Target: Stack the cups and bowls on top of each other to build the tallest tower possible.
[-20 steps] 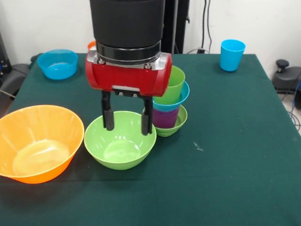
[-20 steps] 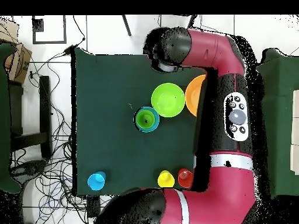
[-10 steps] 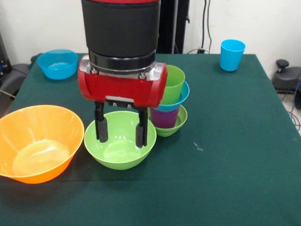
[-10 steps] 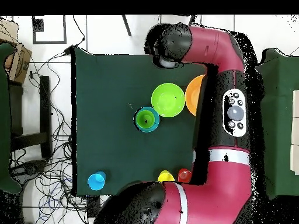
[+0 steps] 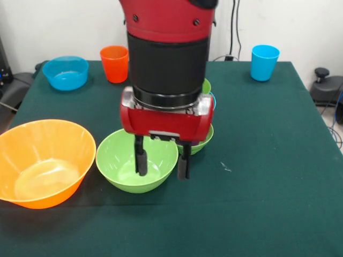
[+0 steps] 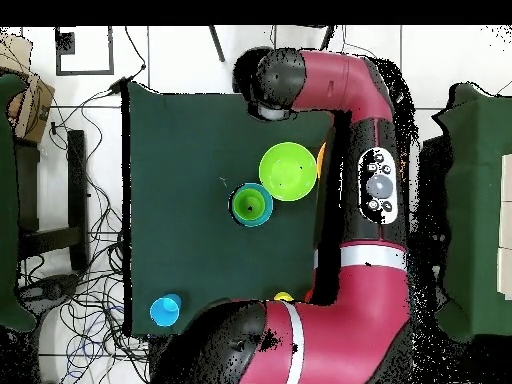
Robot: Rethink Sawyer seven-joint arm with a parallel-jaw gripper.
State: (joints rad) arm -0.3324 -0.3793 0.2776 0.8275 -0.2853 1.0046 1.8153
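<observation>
My gripper (image 5: 162,164) is open and holds nothing. It hangs well above the table, in the front view at the right rim of the medium green bowl (image 5: 120,160) (image 6: 288,171), with one finger in front of the bowl and the other just outside it. The tower (image 5: 207,138) (image 6: 251,204) stands right behind the arm, so in the front view only its right edge shows. The large orange bowl (image 5: 45,160) sits left of the green bowl. Farther back are the medium blue bowl (image 5: 66,72), the orange cup (image 5: 114,63) and the light blue cup (image 5: 265,62) (image 6: 165,310).
In the overhead view the arm (image 6: 370,180) lies along the table's right side and covers most of the orange bowl (image 6: 321,160). Only a sliver of the yellow cup (image 6: 284,297) shows. A small white speck (image 5: 226,168) lies on the green cloth.
In the front view the gripper has shifted right and come lower, from above the green bowl's middle to its right rim. The orange cup is now uncovered and the tower mostly hidden.
</observation>
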